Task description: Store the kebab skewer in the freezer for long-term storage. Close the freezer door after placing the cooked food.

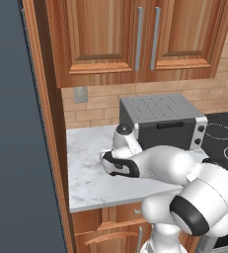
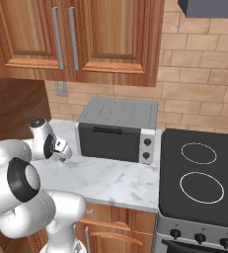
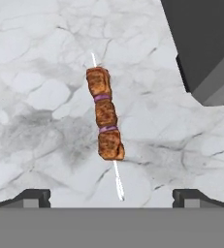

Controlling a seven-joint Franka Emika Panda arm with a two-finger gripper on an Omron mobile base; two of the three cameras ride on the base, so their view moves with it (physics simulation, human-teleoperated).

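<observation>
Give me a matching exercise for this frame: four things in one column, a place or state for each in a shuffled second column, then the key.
Things:
1. kebab skewer
2. gripper
3. toaster oven
4. stovetop

Places or states:
A. open, hovering over the marble
B. at the back of the counter, against the brick wall
C. lying flat on the counter
D. right of the counter, two ring burners

Pairs: 1-C, 2-A, 3-B, 4-D
</observation>
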